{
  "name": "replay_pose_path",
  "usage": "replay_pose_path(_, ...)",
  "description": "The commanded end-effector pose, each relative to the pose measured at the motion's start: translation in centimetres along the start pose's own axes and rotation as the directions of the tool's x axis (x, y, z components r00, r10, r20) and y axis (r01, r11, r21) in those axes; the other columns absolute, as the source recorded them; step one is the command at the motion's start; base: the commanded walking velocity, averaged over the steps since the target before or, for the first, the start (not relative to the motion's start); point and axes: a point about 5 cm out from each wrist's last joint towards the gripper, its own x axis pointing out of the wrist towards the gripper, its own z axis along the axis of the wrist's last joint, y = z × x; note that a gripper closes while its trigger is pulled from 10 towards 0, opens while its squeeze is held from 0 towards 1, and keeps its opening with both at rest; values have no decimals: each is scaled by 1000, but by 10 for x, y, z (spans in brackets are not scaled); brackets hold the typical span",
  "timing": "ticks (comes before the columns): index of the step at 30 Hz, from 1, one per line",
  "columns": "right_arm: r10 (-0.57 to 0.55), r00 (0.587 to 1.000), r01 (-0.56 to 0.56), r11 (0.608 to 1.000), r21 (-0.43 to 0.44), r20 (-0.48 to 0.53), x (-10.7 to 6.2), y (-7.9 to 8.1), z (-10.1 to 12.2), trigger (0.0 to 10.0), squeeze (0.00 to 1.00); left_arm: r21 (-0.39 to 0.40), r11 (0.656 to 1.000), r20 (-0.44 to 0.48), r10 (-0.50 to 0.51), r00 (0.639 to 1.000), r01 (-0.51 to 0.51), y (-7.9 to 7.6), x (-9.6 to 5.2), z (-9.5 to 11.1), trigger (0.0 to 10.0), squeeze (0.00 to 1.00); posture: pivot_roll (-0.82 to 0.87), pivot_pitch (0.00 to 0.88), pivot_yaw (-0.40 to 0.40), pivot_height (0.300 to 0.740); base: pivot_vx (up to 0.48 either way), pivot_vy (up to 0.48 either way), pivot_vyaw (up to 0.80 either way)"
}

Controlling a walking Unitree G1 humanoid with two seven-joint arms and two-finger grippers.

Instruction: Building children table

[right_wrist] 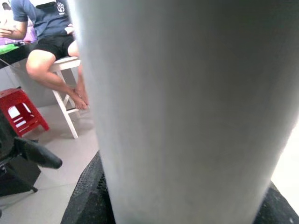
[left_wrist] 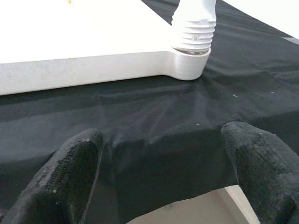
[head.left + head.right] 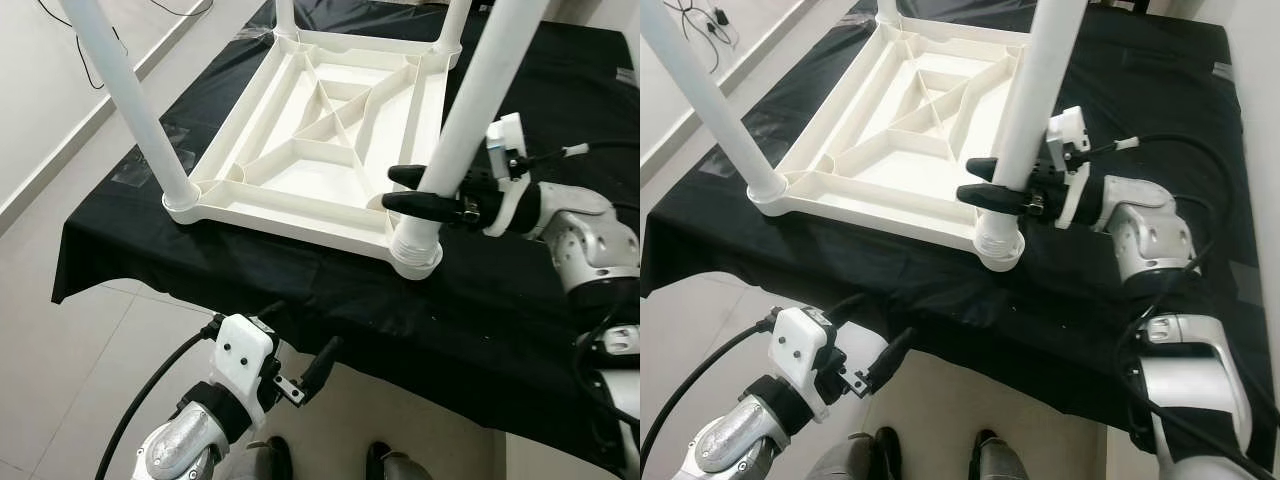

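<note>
The tabletop lies inverted on the black cloth, sockets up. The right gripper clamps the near leg above its threaded socket for seating. The left gripper hangs open, empty, just off the near table edge.

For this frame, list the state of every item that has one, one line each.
table top: upside down on the black cloth, ribs facing up.
near right leg: upright in its corner socket, threads showing.
near left leg: upright in its socket.
right gripper: shut on the near right leg.
left gripper: open, just off the near table edge.
</note>
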Motion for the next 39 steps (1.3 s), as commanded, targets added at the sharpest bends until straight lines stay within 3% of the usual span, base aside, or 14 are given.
replay_pose_path(1,5,999,-4,999,43,-34,-4,2,-14,10000,0,12,1000,3,-29,1000,28,-4,-3,2,10000,0,70,303,19,740,0,0,0)
replay_pose_path(14,-39,994,40,999,14,-101,2,1,-24,10000,0,20,999,6,-37,999,37,-4,-4,3,10000,0,76,309,19,740,0,0,0)
replay_pose_path(23,83,975,-87,996,-9,-207,17,22,-45,10000,0,20,999,5,-44,999,43,-4,-4,3,10000,0,73,310,22,740,0,0,0)
replay_pose_path(39,162,946,-192,978,-82,-282,21,37,-47,10000,0,19,999,7,-41,999,41,-4,-4,3,10000,0,72,315,22,740,0,0,0)
